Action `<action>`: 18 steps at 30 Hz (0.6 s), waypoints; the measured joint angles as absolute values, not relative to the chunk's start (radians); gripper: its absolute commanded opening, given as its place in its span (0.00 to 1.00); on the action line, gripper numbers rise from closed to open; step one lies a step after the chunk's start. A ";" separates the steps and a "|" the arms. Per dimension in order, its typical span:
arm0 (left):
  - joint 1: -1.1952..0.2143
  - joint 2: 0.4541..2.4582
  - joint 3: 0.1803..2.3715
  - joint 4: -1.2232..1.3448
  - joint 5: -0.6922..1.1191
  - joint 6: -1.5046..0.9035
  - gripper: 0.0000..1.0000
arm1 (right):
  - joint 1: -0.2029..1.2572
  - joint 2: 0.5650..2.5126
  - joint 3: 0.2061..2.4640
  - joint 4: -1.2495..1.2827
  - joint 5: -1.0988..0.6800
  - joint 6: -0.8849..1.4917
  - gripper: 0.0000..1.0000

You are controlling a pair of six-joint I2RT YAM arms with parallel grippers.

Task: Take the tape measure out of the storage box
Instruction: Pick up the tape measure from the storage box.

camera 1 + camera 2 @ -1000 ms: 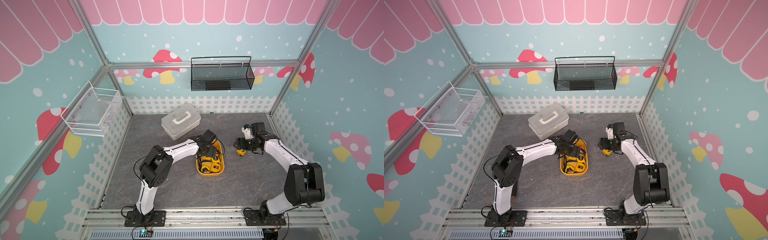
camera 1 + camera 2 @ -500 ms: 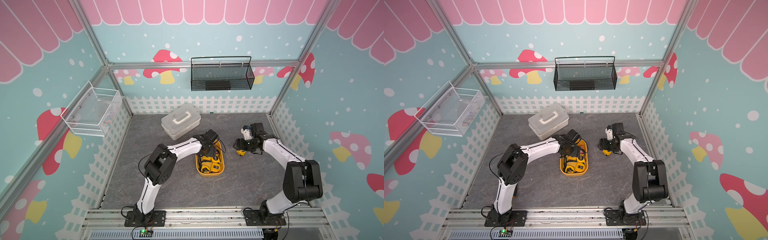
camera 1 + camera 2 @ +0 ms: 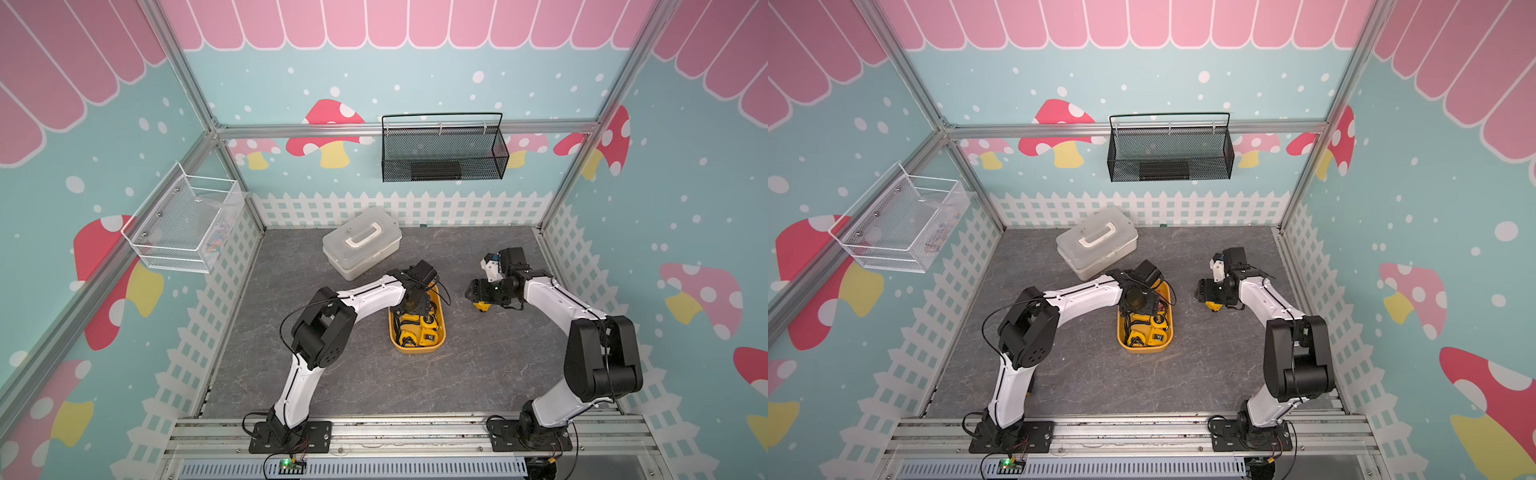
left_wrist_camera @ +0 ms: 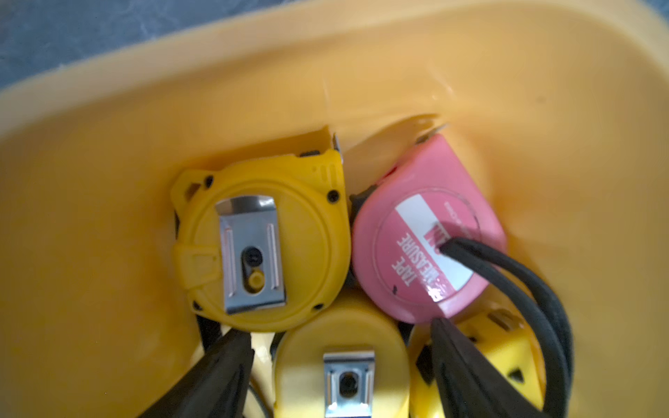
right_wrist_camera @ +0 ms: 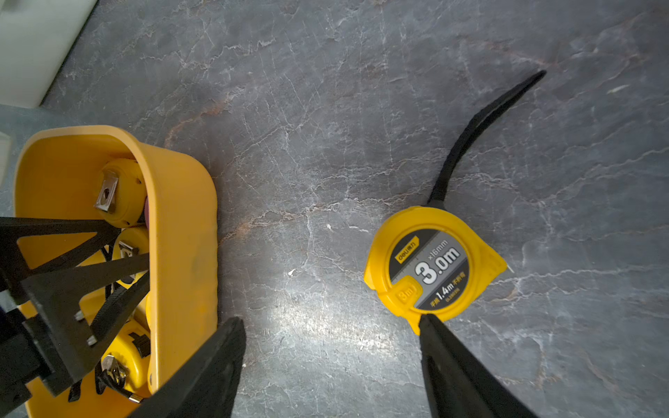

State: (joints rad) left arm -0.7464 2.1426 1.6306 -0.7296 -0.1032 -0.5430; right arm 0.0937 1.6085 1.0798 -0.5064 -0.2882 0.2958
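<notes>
Right gripper (image 5: pixel 331 325) jaws wide apart, only bare grey tabletop (image 5: pixel 325 108) between them. One fingertip (image 5: pixel 432 325) meets the lower edge of a yellow tape measure (image 5: pixel 430 267) lying flat, printed face up, its black strap (image 5: pixel 467 137) trailing away across the table. Well apart from it sits the storage box (image 5: pixel 181 235), holding several more tape measures (image 5: pixel 121 191) (metal clips showing). Left gripper (image 5: pixel 134 246) fingers reach into the box. Corner of a white case (image 5: pixel 29 43) just beyond

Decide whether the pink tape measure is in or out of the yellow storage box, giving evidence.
In. The left wrist view shows the pink tape measure lying within the storage box walls, beside a yellow tape measure.
</notes>
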 measured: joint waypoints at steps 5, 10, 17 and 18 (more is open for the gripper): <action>-0.746 2.144 1.630 -0.760 -0.112 -0.547 0.74 | 0.094 1.616 1.079 -0.505 -0.289 0.296 0.76; -0.746 2.144 1.630 -0.787 -0.118 -0.549 0.72 | 0.094 1.617 1.076 -0.501 -0.290 0.296 0.76; -0.749 2.144 1.629 -0.799 -0.117 -0.556 0.71 | 0.094 1.627 1.073 -0.497 -0.299 0.296 0.76; -0.751 2.144 1.629 -0.801 -0.117 -0.558 0.71 | 0.094 1.628 1.073 -0.496 -0.300 0.296 0.76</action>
